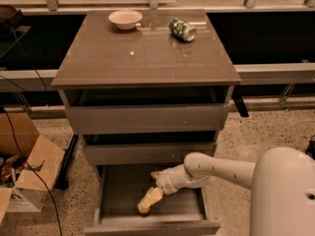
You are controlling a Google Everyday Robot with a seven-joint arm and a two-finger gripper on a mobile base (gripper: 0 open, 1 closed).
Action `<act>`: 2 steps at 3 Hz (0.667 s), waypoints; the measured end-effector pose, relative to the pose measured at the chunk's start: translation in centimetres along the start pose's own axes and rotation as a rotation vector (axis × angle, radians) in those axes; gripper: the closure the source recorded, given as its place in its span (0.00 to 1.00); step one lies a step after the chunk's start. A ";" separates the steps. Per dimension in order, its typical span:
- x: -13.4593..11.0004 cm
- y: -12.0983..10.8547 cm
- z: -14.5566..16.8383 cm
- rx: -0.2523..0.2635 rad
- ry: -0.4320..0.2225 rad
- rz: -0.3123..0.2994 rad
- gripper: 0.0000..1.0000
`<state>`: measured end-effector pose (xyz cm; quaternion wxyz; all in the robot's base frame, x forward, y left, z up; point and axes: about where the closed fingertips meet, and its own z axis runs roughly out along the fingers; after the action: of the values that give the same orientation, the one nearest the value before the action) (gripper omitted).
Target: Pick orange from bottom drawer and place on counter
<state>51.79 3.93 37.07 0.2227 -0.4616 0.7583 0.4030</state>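
Bottom drawer (153, 228) is pulled out and I've got the gripper (149, 200) down inside it, angled onto the orange (143, 211), which sits on the drawer floor near the front wall, left of centre. Gripper tip is touching or just above the fruit; it's open, not closed on it. So by my read: reach done, grasp not yet made. Lift out and placing on the counter (142, 58) not yet done, approx halfway at best.

Counter is glossy grey-brown w/ a light glare spot; bowl (125, 18) at back left, green can (181, 29) lying at back right, the front half bare, so room to set down there. Speckled floor (256, 132), cardboard box (29, 176) and cables to the cabinet's left, rail behind
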 end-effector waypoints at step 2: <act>6.3 -3.5 5.1 0.052 0.100 0.011 0.00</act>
<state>51.73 3.93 28.19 0.1939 -0.4710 0.7812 0.3609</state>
